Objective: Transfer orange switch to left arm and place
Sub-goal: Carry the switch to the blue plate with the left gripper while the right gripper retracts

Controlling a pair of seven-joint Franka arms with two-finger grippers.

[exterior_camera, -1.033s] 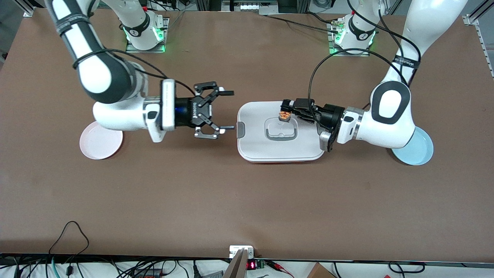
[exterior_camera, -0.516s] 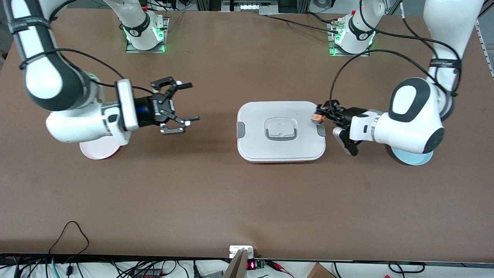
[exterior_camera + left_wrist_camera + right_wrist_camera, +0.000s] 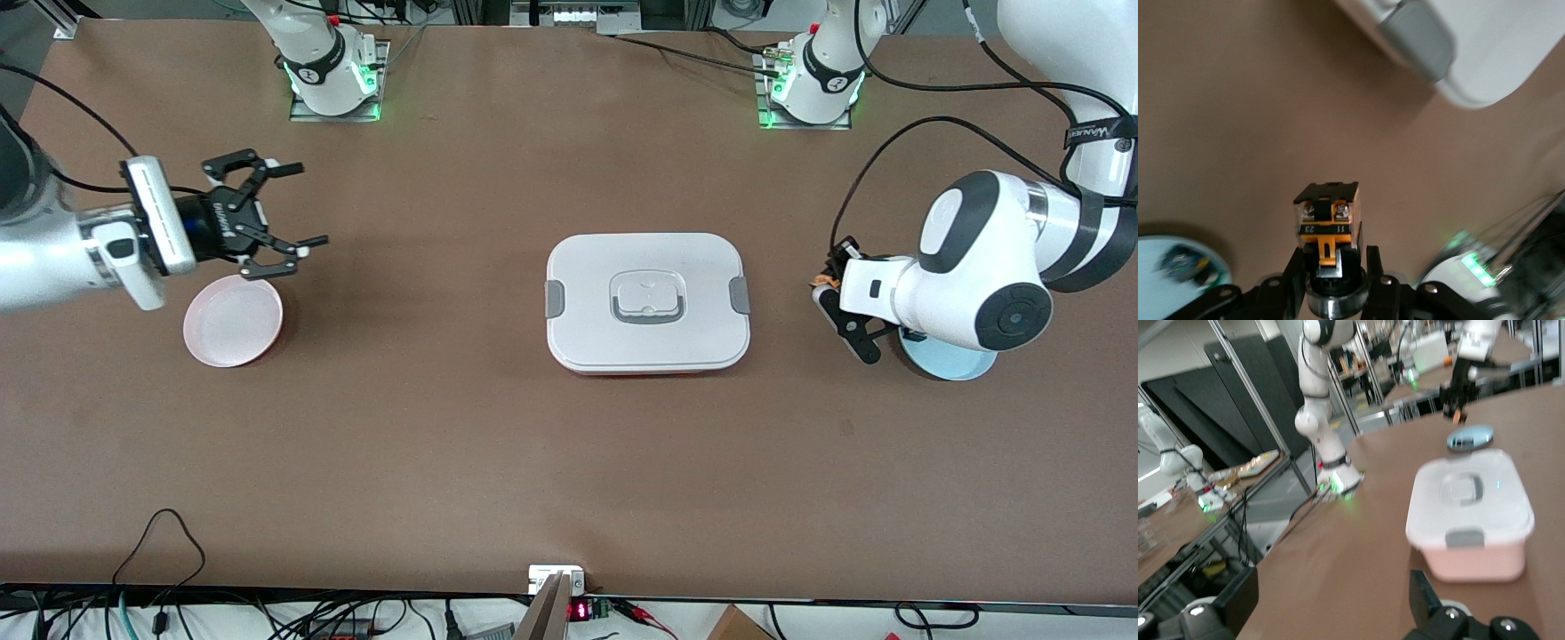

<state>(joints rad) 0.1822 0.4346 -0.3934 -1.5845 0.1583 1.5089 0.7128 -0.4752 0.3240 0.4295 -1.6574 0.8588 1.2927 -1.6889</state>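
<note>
The orange switch, a small black block with an orange piece, is held in my left gripper, which is shut on it. They are over the table between the white lidded box and the light blue plate. In the left wrist view the switch stands up between the gripper fingers. My right gripper is open and empty, over the table by the pink plate. In the right wrist view the right gripper is wide open, facing the box.
The box sits mid-table between the two plates. A small dark part with a teal piece lies on the blue plate. The box's corner and grey clip show in the left wrist view. Cables run along the table edge nearest the camera.
Both arms have drawn back from the box. The left gripper carried the switch from over the lid toward the blue plate. The right gripper, still open, moved toward the pink plate.
</note>
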